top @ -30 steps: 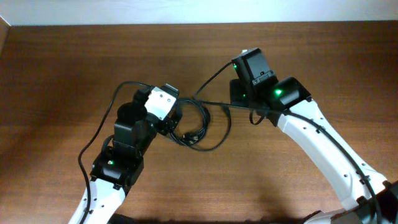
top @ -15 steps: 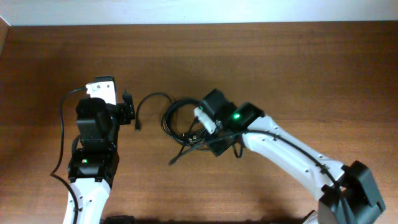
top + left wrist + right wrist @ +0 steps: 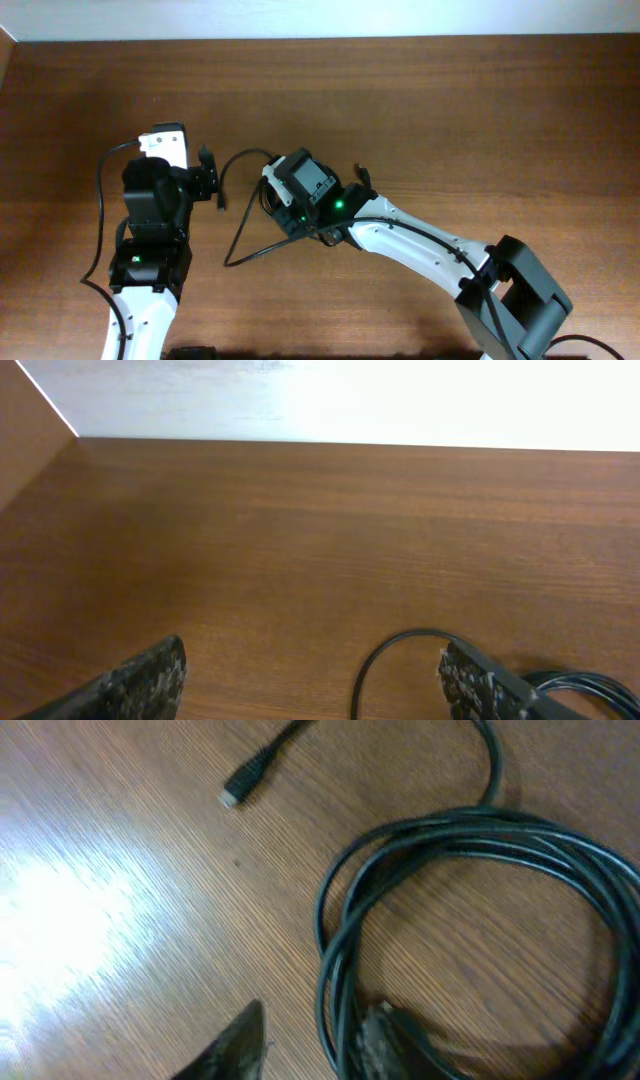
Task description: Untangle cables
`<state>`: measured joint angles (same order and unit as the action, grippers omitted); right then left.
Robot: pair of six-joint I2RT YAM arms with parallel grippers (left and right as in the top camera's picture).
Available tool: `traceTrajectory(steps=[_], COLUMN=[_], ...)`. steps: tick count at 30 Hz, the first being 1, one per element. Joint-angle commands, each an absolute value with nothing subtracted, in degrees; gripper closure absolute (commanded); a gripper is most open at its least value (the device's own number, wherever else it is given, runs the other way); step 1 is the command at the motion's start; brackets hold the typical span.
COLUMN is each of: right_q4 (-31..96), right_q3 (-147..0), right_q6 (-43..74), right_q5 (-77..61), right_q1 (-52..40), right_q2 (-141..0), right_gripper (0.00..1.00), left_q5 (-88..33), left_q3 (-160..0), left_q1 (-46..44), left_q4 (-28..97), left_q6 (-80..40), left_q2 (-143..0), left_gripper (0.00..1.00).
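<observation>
The cables lie mid-table as a black coil, with a loose cord arcing left to a small plug. My right gripper is low over the coil. In the right wrist view its fingers are apart with the coil's strands between them, and the plug lies beyond. My left gripper is open just left of the plug. In the left wrist view the loose cord arcs between its fingers.
The brown wooden table ends at a pale wall strip along the back. A thicker black wire loops beside the left arm's base. The right arm stretches across the table's lower right.
The left arm pulled back to the left and then stayed still. The right gripper came down from the back and moved left over the coil. The right arm's own cable now loops lower left.
</observation>
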<state>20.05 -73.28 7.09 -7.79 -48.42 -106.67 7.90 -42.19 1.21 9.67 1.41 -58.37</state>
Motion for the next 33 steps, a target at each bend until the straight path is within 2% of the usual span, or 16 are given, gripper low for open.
traceTrajectory(steps=[1, 4, 6, 9, 12, 18, 21, 25, 26, 27, 31, 33], right_q4=[19.4, 19.0, 18.2, 16.6, 14.2, 12.4, 12.4, 13.5, 13.7, 14.0, 16.4, 22.9], right_q3=[-73.8, -73.8, -73.8, -73.8, -73.8, -73.8, -73.8, -73.8, -73.8, -73.8, -74.3, -77.9], right_q6=[8.7, 8.6, 8.4, 8.4, 8.4, 8.4, 8.4, 8.4, 8.4, 8.4, 8.2, 5.1], right_q5=[-11.9, -11.8, -11.8, -11.8, -11.9, -12.5, -12.6, -13.1, -12.8, -11.7, -11.0, -11.0], right_q1=[-48.4, -48.4, -48.4, -48.4, -48.4, -48.4, -48.4, -48.4, -48.4, -48.3, -47.9, -47.9], right_q2=[-111.0, -113.7, -114.3, -114.7, -115.7, -120.2, -120.4, -120.4, -120.4, -120.4, -119.3, -116.5], right_gripper=[0.64, 0.64, 0.64, 0.64, 0.65, 0.65, 0.76, 0.77, 0.81, 0.95, 0.96, 0.96], left_q5=[6.8, 6.9, 11.6, 12.5, 1.8, -1.9, -2.8, -2.9, -2.9, -2.9, -3.2, -4.8], left_q3=[-42.3, -42.3, -42.3, -42.3, -42.3, -42.3, -42.3, -42.3, -42.3, -42.3, -42.3, -42.3], left_q1=[1.6, 1.6, 1.8, 5.6, 12.6, 14.3, 14.3, 14.3, 14.3, 14.3, 14.3, 14.3], left_q4=[9.5, 9.5, 7.0, 4.6, 3.5, 3.5, 3.5, 3.9, 3.9, 3.9, 4.4, 4.4], left_q6=[0.6, 0.6, 0.6, -1.5, -4.3, -4.6, -4.6, -4.6, -4.6, -4.6, -4.6, -4.6], left_q2=[-57.6, -57.6, -57.7, -57.7, -57.7, -57.7, -57.7, -57.7, -57.7, -57.7, -57.7, -57.7], left_gripper=[0.18, 0.18, 0.19, 0.21, 0.24, 0.25, 0.24, 0.24, 0.24, 0.24, 0.24, 0.24])
